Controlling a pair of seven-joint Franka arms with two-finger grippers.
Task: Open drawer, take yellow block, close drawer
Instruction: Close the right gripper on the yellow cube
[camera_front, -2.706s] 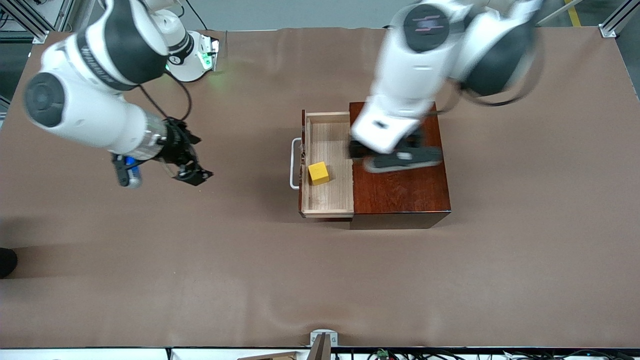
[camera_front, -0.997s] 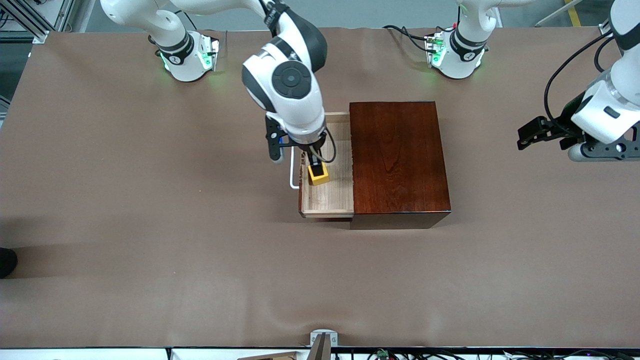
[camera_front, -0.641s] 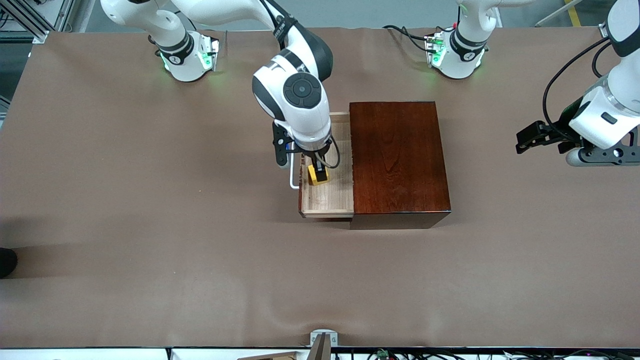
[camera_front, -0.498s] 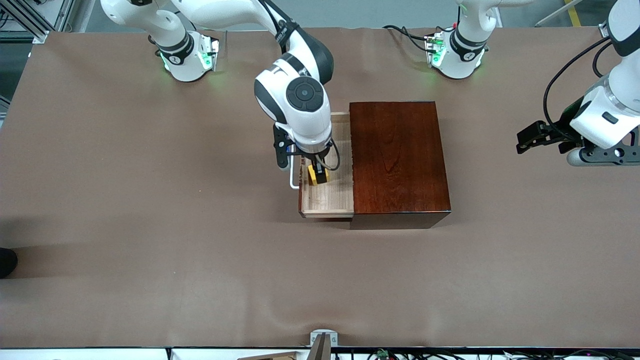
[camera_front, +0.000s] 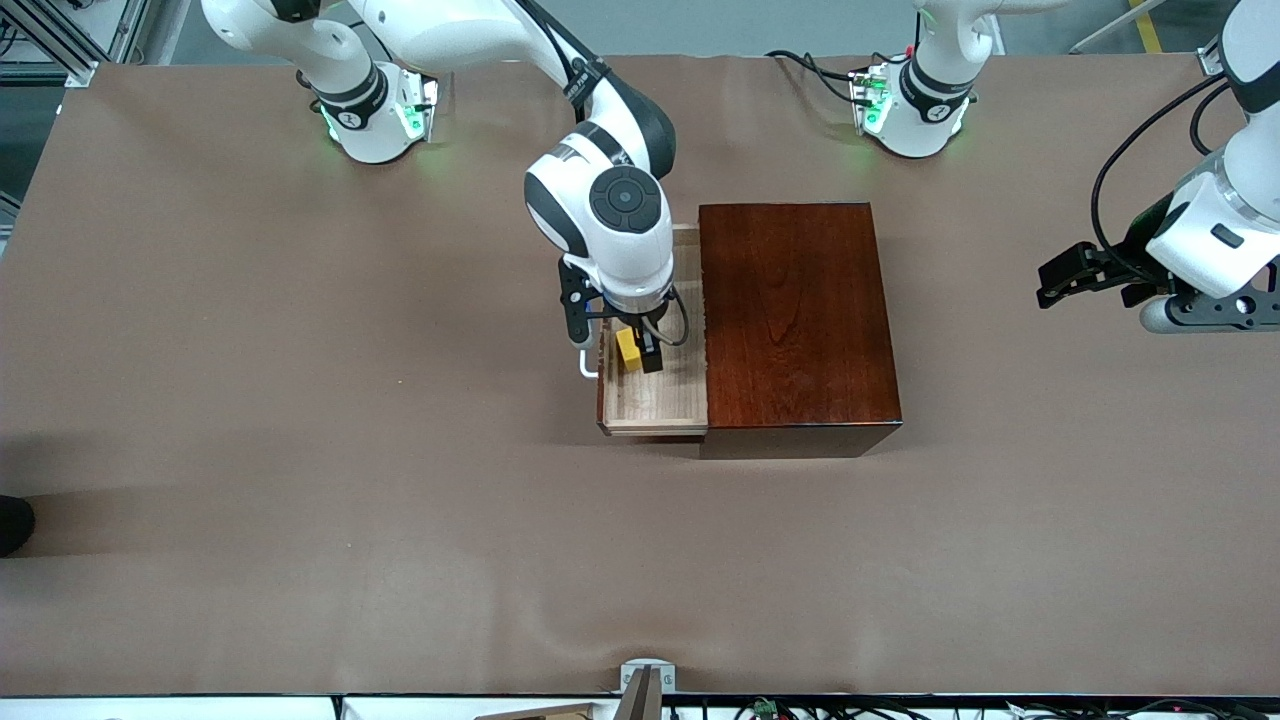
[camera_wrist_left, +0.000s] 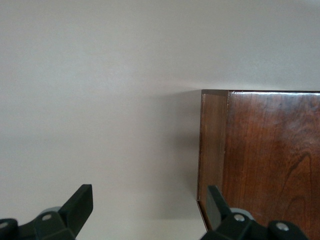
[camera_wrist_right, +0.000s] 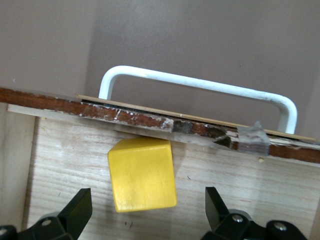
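Front view shows the pale light-wood drawer (camera_front: 655, 395) pulled out of the glossy dark reddish-brown wooden box (camera_front: 795, 315) toward the right arm's end of the table, its long axis running toward the front camera, its white U-shaped bar handle (camera_wrist_right: 200, 87) facing that same end. The small bright yellow block (camera_front: 629, 348) rests on the drawer floor, close against the drawer's front panel. The right gripper (camera_front: 640, 352) is down inside the drawer, jaws spread wide with the block between them, untouched in the right wrist view. The left gripper (camera_front: 1085, 275) waits, jaws wide, over the left arm's end of the brown table (camera_front: 300, 450).
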